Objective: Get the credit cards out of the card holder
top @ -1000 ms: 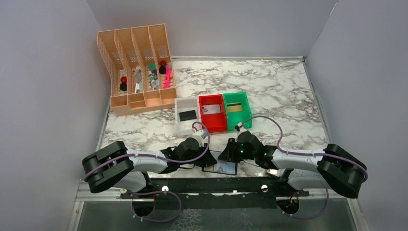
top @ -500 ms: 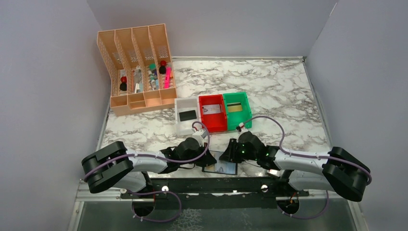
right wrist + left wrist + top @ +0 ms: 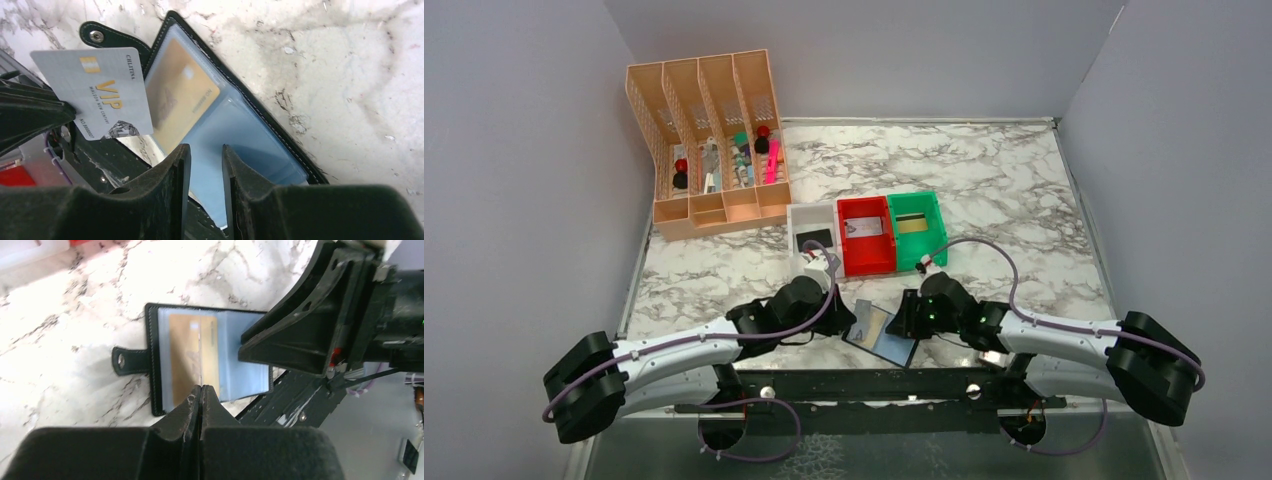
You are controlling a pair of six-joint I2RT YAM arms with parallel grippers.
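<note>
Left fingers [image 3: 192, 402] pinch a silver card [image 3: 95, 95] just above the open card holder [image 3: 250, 145], which lies near the counter [image 3: 1004, 190]'s front edge. Right fingers [image 3: 167, 180], narrowly parted, reach low over it, with a gold card [image 3: 180, 100] still pocketed.

Card holder [image 3: 260, 145] black, pockets blue; grey card [image 3: 95, 95]; pocketed card [image 3: 177, 100] seemingly gold.

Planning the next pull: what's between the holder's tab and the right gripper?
A gold card, pocketed in the card holder; both wrist views show it.
</note>
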